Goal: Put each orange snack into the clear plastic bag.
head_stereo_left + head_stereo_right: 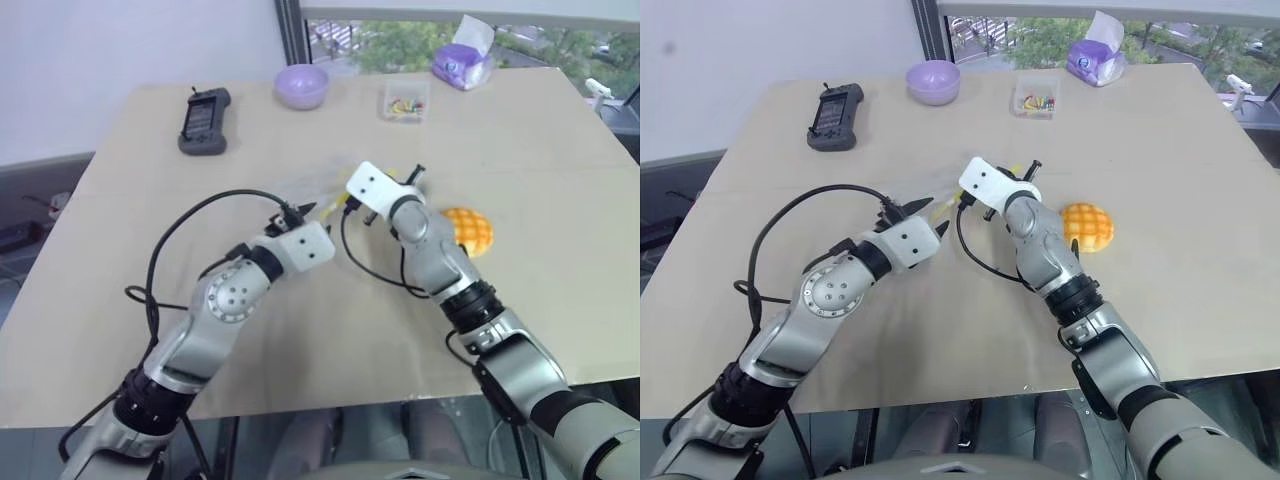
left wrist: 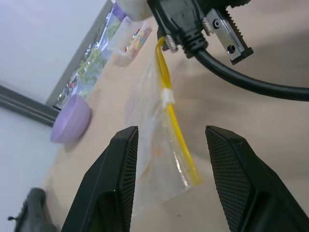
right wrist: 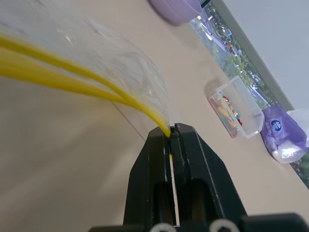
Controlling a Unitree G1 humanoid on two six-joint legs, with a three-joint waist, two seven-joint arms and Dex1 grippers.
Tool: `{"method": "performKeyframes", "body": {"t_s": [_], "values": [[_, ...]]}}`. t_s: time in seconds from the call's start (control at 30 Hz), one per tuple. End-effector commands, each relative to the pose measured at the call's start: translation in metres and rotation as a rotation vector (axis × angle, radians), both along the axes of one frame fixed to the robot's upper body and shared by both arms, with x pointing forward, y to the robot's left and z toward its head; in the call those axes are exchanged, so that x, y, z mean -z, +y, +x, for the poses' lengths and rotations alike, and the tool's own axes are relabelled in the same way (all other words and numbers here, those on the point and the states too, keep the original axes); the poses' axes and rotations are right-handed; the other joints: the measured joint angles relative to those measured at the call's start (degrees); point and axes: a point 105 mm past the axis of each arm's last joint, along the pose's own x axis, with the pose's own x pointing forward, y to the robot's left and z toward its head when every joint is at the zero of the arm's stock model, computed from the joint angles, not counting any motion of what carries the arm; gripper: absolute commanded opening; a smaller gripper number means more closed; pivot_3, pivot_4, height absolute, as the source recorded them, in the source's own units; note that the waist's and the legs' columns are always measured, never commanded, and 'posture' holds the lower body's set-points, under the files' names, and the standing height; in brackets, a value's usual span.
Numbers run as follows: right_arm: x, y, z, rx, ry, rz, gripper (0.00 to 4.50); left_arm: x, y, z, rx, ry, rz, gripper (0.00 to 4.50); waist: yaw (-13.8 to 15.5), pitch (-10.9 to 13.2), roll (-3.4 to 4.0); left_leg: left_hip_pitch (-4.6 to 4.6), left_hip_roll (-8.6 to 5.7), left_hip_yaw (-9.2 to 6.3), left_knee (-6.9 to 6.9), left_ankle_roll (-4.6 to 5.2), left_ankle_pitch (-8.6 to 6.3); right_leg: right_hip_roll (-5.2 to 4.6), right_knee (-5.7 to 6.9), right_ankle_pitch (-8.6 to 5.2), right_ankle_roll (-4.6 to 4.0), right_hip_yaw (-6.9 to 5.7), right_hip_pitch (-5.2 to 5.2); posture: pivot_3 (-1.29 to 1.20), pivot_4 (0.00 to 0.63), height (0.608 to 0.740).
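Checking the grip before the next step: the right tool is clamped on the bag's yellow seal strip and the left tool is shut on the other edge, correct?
Not quite. The left tool is open, its fingers either side of the clear plastic bag, as the left wrist view shows. The right tool is indeed clamped on the yellow seal strip.

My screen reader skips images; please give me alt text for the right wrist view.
The right end effector, shut, pinches the yellow seal strip of the clear plastic bag over the table. Beyond sit a small clear box and a purple bowl.
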Motion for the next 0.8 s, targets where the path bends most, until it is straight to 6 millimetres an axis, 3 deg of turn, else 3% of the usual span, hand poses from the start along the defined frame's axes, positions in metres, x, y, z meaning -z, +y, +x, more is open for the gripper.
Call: {"method": "performKeyframes", "body": {"t_s": [0.03, 0.33, 0.37, 0.53, 0.8], "values": [[-0.0181, 0.0105, -0.0046, -0.034, -0.05, 0.027, 0.0, -0.013, 0.0055, 0.0038, -0.042, -0.07, -0.002, 2.35, 0.0, 0.0, 0.0, 0.0, 0.01, 0.0, 0.0, 0.0, 0.0, 0.0, 0.0, 0.0, 0.0, 0.0, 0.0, 0.0, 0.15, 0.74], [-0.0169, 0.011, -0.006, -0.04, -0.051, 0.026, 0.0, -0.014, 0.0058, 0.0068, -0.051, -0.068, -0.043, 2.35, 0.0, 0.0, 0.0, 0.0, 0.02, 0.0, 0.02, -0.01, 0.01, 0.0, 0.03, 0.0, 0.0, 0.0, 0.0, 0.0, 0.15, 0.74], [-0.0166, 0.0112, -0.0064, -0.042, -0.051, 0.026, 0.0, -0.0142, 0.0054, 0.0068, -0.049, -0.068, -0.045, 1.82, 0.0, 0.0, 0.0, 0.0, 0.02, 0.01, 0.03, -0.01, 0.01, 0.0, 0.03, 0.0, 0.0, 0.0, 0.0, 0.0, 0.15, 0.74], [-0.0161, 0.0121, -0.007, -0.047, -0.05, 0.024, 0.0, -0.0156, 0.0022, 0.0061, -0.032, -0.076, -0.05, 0.07, 0.0, 0.0, 0.0, 0.0, 0.03, 0.0, 0.03, -0.02, 0.01, 0.0, 0.06, 0.0, 0.0, -0.01, -0.01, 0.0, 0.15, 0.74], [-0.0147, 0.0137, -0.0083, -0.059, -0.042, 0.022, 0.0, -0.0133, 0.0017, 0.0055, -0.026, -0.072, -0.053, 0.07, 0.0, 0.0, 0.0, 0.0, 0.03, 0.0, 0.05, -0.02, 0.01, 0.0, 0.07, 0.0, 0.0, -0.01, -0.01, 0.0, 0.15, 0.74]]}}
